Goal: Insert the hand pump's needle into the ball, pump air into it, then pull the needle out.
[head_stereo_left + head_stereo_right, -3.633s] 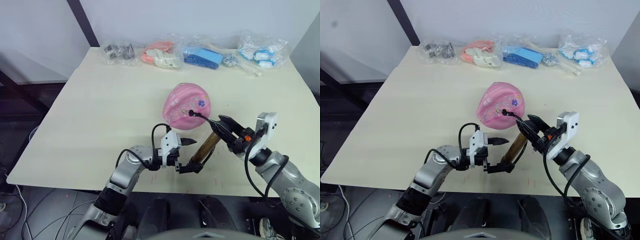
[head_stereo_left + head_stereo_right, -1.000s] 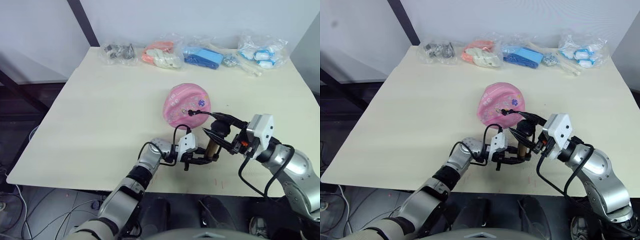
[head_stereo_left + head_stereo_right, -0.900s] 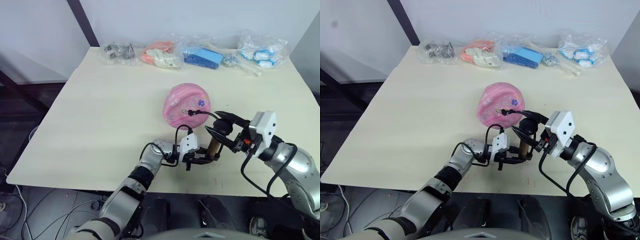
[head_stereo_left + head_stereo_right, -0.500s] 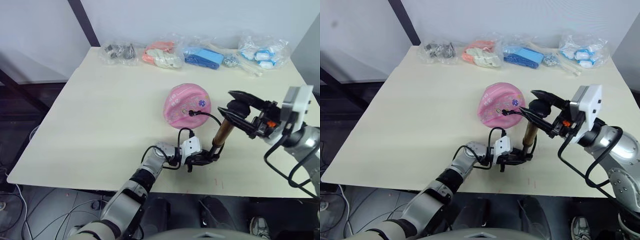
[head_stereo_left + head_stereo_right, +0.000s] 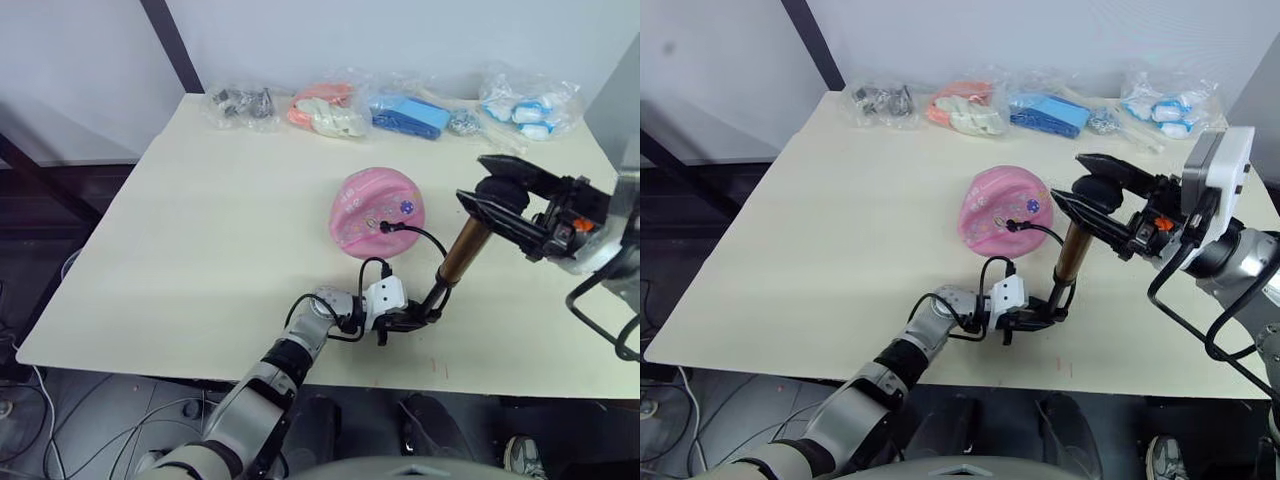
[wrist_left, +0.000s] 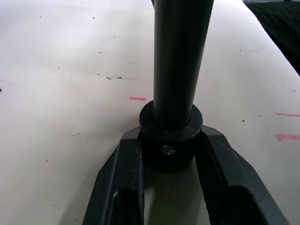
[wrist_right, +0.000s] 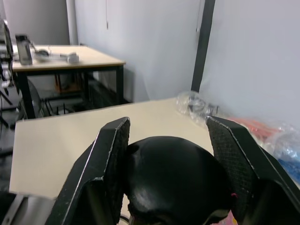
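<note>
Fingers (image 7: 112, 154) of the right arm clamp the gold-brass hand pump's (image 5: 462, 247) black handle up top, left fingers (image 6: 220, 159) pinching its base beside the pink rubber ball (image 5: 378, 211).

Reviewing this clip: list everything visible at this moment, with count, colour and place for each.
ball: one, pink with small prints, middle of the table.
hand pump: one, brass barrel with black ends, upright near the table's front edge, hose looping to the ball.
needle: one, black fitting, at the ball's near side.
plastic bags: several, clear, holding grey, orange, blue and white items, along the far edge.
table: one, cream.
second table: one, dark-legged, in the room behind.
left gripper: black fingers clamped on the pump's base.
right gripper: black fingers around the pump's handle.
</note>
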You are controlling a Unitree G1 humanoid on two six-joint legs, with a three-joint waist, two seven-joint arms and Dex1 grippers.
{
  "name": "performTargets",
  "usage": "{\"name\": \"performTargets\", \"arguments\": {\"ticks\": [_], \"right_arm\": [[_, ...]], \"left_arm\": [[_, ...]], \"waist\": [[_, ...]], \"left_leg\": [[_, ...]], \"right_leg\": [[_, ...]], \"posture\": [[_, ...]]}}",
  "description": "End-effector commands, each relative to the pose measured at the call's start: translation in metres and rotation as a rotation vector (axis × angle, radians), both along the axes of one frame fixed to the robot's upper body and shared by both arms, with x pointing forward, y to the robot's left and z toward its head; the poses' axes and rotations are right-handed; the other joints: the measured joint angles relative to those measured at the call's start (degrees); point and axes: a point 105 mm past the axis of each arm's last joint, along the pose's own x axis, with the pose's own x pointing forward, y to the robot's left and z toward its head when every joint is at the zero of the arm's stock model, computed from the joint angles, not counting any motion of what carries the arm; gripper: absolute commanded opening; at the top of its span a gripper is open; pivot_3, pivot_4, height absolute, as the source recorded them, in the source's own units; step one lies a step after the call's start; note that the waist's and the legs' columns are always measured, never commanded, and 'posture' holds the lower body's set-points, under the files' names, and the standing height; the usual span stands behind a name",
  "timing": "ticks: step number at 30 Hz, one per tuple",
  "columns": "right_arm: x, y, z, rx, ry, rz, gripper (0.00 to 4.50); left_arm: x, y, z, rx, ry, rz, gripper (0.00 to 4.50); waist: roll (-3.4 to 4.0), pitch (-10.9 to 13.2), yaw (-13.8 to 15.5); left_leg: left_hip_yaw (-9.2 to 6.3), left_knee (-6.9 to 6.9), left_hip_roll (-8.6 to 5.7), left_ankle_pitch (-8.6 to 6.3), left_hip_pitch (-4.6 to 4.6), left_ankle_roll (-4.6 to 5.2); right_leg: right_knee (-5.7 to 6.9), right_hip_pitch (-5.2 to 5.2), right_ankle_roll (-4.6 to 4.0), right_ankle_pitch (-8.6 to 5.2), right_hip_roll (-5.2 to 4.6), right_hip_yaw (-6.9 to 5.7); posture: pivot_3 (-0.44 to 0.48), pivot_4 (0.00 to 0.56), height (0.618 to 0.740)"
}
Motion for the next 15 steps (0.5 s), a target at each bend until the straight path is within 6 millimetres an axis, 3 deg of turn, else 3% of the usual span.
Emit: {"name": "performTargets", "arguments": {"ticks": [1,7,11,15], "right_arm": [[-0.009,0.011,-0.023,-0.032,0.039,0.041,2.16],[-0.012,0.016,-0.06,-0.053,0.11,0.043,2.16],[-0.014,0.019,-0.096,-0.055,0.207,0.045,2.16],[-0.015,0.019,-0.12,-0.055,0.257,0.034,2.16]], "left_arm": [[-0.006,0.004,-0.021,0.069,0.068,0.02,1.03],[-0.002,0.001,-0.022,0.065,0.073,0.067,1.03],[0.0,-0.001,-0.024,0.065,0.077,0.096,1.03],[-0.001,-0.003,-0.025,0.065,0.072,0.1,1.03]], "waist": [[-0.06,-0.08,0.0],[-0.25,-0.7,-0.01],[-0.29,-0.83,0.0],[-0.34,-1.22,0.04]], "left_leg": [[-0.01,0.0,0.0,0.0,0.0,0.0],[-0.02,0.03,0.0,-0.05,0.12,0.07],[-0.01,-0.04,0.0,-0.21,0.91,0.3],[0.02,-0.09,-0.01,-0.24,1.02,0.34]], "right_leg": [[0.0,0.02,0.0,0.0,0.0,0.0],[-0.05,0.17,0.01,-0.01,0.01,-0.03],[-0.3,1.01,0.05,-0.05,0.01,-0.05],[-0.39,1.13,0.09,-0.08,-0.01,-0.02]], "posture": [[0.0,0.15,0.74],[0.0,0.15,0.74],[0.0,0.15,0.74],[0.0,0.15,0.74]]}}
